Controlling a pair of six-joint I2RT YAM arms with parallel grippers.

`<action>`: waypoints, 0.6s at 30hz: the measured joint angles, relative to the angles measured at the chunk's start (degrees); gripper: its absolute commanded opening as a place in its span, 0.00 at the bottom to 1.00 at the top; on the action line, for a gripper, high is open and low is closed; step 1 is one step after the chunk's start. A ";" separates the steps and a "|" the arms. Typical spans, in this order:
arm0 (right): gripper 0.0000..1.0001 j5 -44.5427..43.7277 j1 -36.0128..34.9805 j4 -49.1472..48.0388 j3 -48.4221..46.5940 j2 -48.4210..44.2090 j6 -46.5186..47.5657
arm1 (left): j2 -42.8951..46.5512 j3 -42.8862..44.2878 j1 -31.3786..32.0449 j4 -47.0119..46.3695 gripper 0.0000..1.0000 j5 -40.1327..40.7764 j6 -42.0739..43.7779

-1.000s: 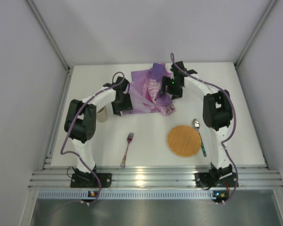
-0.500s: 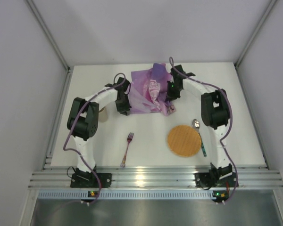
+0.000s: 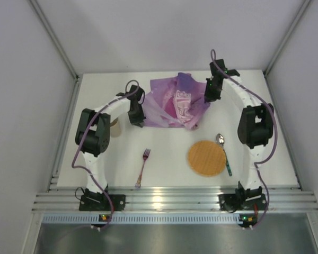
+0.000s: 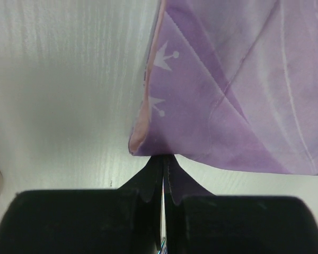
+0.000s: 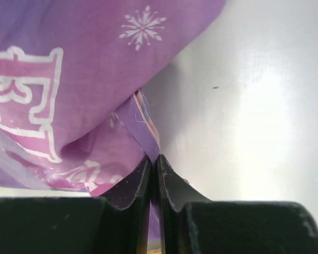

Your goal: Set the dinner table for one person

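A crumpled purple placemat (image 3: 175,106) with white lettering lies at the back middle of the white dinner table (image 3: 169,151). My left gripper (image 3: 139,120) is shut on the placemat's near left corner (image 4: 148,145), the fingertips (image 4: 153,172) pressed together on the cloth. My right gripper (image 3: 208,99) is shut on its right edge, with a striped hem (image 5: 146,129) pinched between the fingertips (image 5: 140,182). The right side of the cloth is lifted and pulled out to the right.
A fork (image 3: 143,168) lies near the front, left of centre. A round woven wooden plate (image 3: 206,158) sits front right, with a spoon (image 3: 223,153) along its right side. A beige cup (image 3: 115,127) stands beside the left arm. Ribbed aluminium rails (image 3: 164,198) edge the table.
Both grippers have shut on the placemat. The right gripper has moved right and back with its edge, spreading the cloth wider. The left gripper has hardly moved.
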State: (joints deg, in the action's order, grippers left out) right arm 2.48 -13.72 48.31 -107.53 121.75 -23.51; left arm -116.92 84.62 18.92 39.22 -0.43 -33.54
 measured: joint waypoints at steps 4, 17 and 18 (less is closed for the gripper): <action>0.00 -5.22 3.41 3.19 -2.19 -1.03 0.28 | 0.02 0.15 -0.70 0.07 0.00 0.94 0.22; 0.00 -26.08 22.73 15.21 14.08 -3.98 -13.27 | 0.09 0.28 -1.31 0.76 0.00 3.56 -0.87; 0.00 -26.64 23.65 15.32 13.99 -3.98 -13.81 | 0.22 0.07 -1.31 0.74 0.00 3.76 -1.09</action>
State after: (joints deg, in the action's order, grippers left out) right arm -24.16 9.93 63.64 -93.54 117.78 -37.32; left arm -116.71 84.68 17.61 39.97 3.33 -34.63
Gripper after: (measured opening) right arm 0.012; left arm 0.012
